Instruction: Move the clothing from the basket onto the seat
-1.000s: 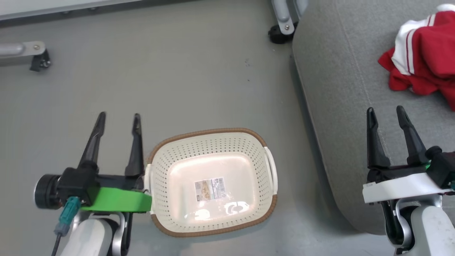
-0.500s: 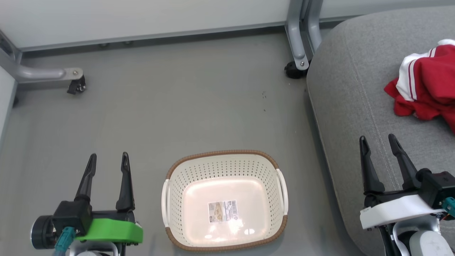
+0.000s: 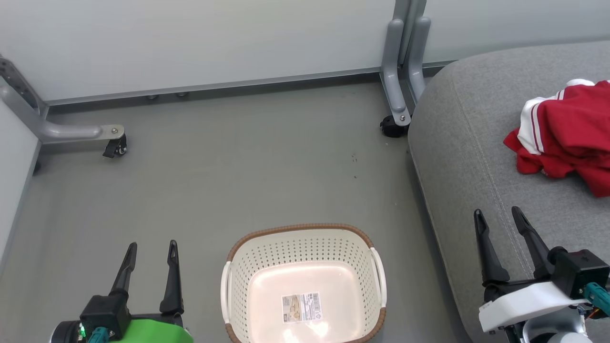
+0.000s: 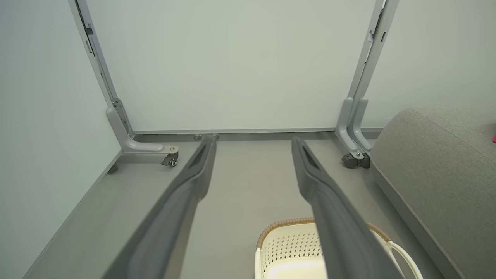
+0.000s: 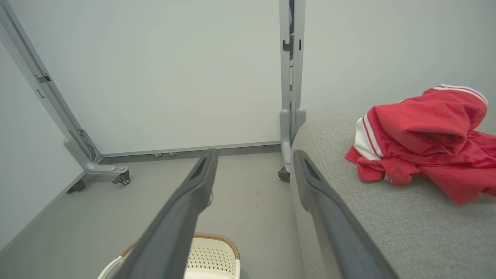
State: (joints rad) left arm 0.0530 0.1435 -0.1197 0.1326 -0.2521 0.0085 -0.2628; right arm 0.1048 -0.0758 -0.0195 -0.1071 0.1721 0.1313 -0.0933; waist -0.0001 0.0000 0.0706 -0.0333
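A grey floor (image 3: pixel 238 166) runs back to pale wall panels (image 3: pixel 214 43) held in grey metal frames, whose feet end in small black castors, one at the far left (image 3: pixel 116 146) and one beside the far left corner of the seat (image 3: pixel 392 127). The basket (image 3: pixel 300 245) stands upright on the floor at the bottom middle of the head view, its brown woven rim facing up and a paper label (image 3: pixel 301 307) lying flat on its smooth bottom. The seat (image 3: pixel 467 157) takes up the right side of the head view, a stitched seam running along its top near the rounded edge; it sits near the basket, with a strip of floor between them. The clothing (image 3: pixel 567 133) lies in a crumpled heap on top of the seat, well away from the basket, the red folds bunched together and a white panel with thin stripes showing on the heap's left side. The left gripper (image 3: pixel 152 244) hangs over the floor just left of the basket, its two dark fingers spread apart and holding nothing. The right gripper (image 3: pixel 496 211) hovers over the front part of the seat, short of the clothing, its fingers likewise spread with nothing between them. In both wrist views the fingers point toward the back wall.
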